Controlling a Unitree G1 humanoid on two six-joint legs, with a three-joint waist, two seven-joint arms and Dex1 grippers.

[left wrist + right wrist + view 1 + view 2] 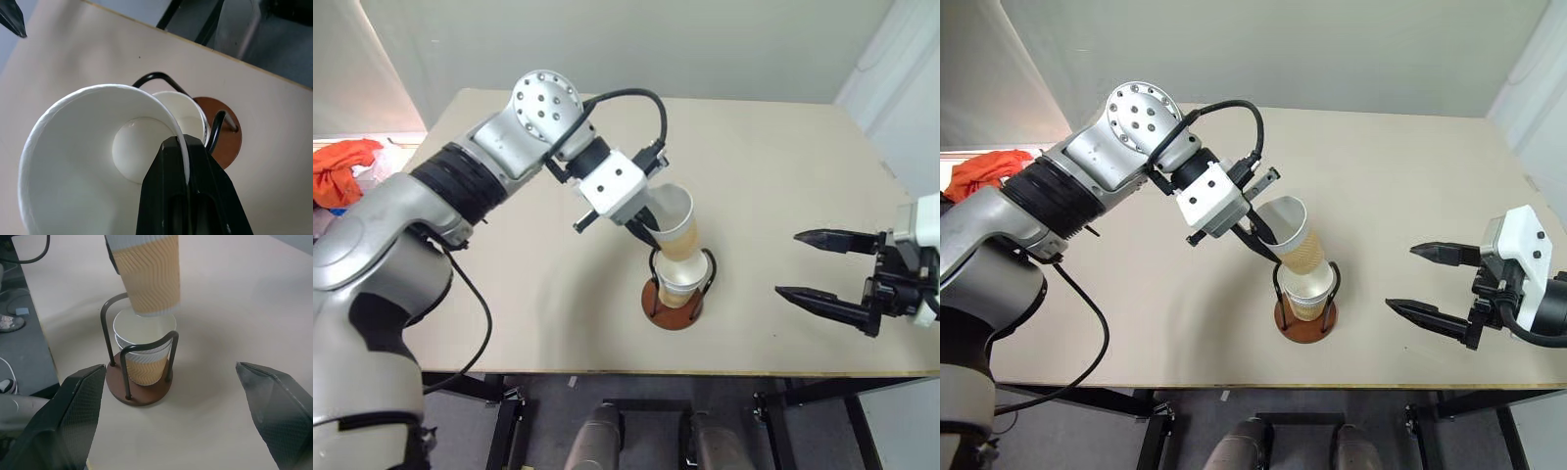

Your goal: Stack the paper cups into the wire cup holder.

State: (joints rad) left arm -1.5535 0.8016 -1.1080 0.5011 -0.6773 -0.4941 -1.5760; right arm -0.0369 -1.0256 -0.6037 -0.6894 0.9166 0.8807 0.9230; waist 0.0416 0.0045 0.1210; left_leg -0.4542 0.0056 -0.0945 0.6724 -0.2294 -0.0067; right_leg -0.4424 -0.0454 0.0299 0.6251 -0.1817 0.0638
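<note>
Two cups point(145, 360) sit nested in the wire cup holder point(674, 299), frame centre. Left gripper point(646, 231), clamped on third cup's point(677, 227) rim, hovers it tilted above; insertion remains. Right gripper point(818, 266) wide open, empty.

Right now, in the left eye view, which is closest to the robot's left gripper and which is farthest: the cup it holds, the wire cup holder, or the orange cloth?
1. Held cup, pinched at its rim.
2. Wire cup holder, just below.
3. Orange cloth, far off, beyond the table's left edge.
</note>
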